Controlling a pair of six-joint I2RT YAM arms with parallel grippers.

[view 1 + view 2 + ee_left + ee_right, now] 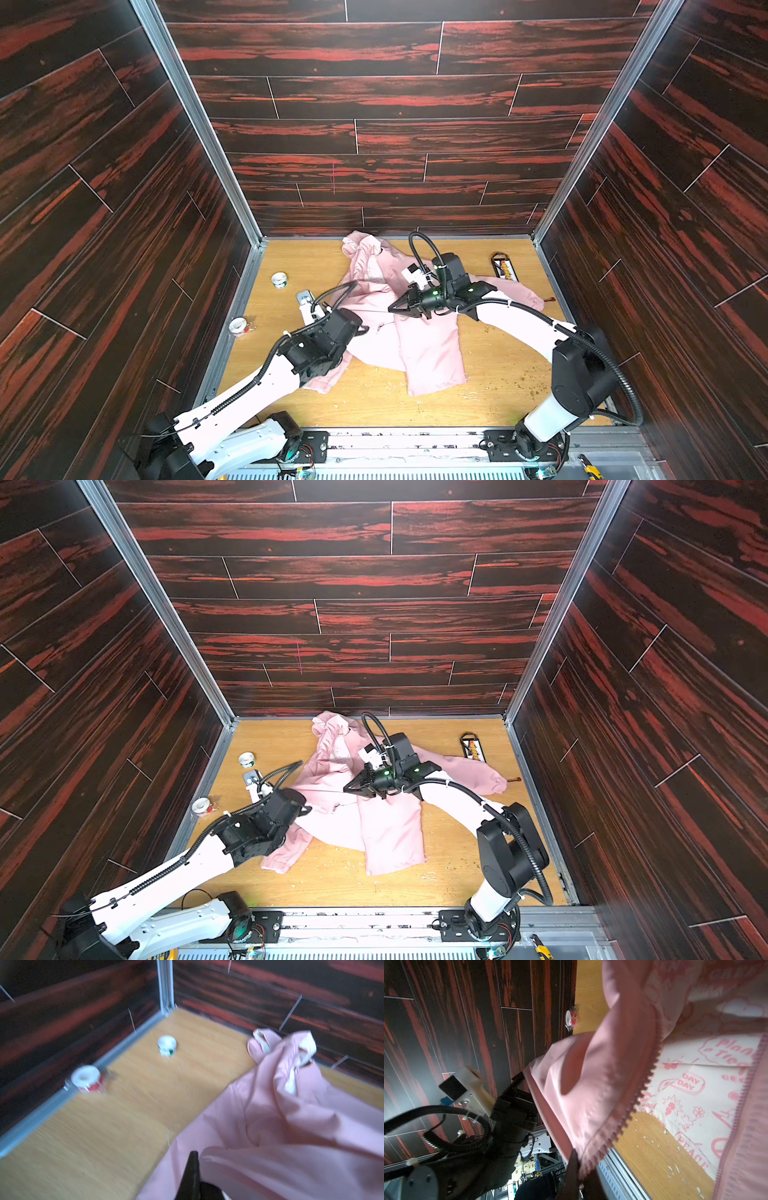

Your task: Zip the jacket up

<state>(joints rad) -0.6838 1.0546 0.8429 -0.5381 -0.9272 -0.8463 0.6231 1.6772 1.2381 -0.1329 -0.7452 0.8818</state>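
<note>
The pale pink jacket lies crumpled and unzipped on the wooden table in both top views. My left gripper is shut on a fold of its fabric, and the left wrist view shows the black fingers pinching pink cloth. My right gripper points left over the jacket's middle. It is shut on the zipper edge, lifting it. Zipper teeth run along that raised edge, and the printed white lining shows beneath. The cloth edge is taut between the two grippers.
Two tape rolls sit near the left wall. A dark case lies at the back right. Crumbs speckle the table. Dark wood-patterned walls close in three sides.
</note>
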